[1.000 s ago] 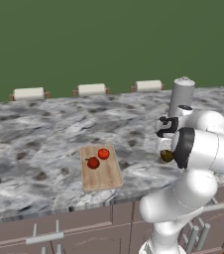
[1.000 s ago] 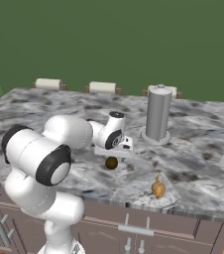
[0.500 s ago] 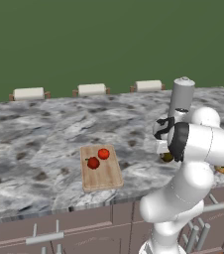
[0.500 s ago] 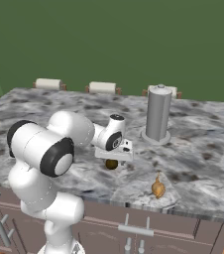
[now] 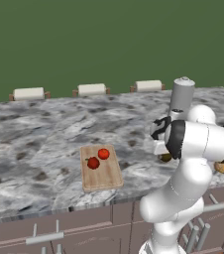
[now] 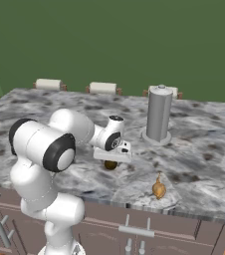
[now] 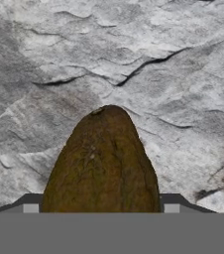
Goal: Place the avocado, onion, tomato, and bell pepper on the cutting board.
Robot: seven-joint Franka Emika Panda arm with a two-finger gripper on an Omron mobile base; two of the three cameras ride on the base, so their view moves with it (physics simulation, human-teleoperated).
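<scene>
Avocado: dark olive-brown, rough-skinned oval

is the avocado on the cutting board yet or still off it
Off it. The dark olive-green oval avocado lies on the grey marbled counter, well away from the light wooden cutting board.

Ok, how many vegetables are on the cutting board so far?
2: both red ones, the upper and the lower, side by side on the cutting board. None looks hidden.
</scene>
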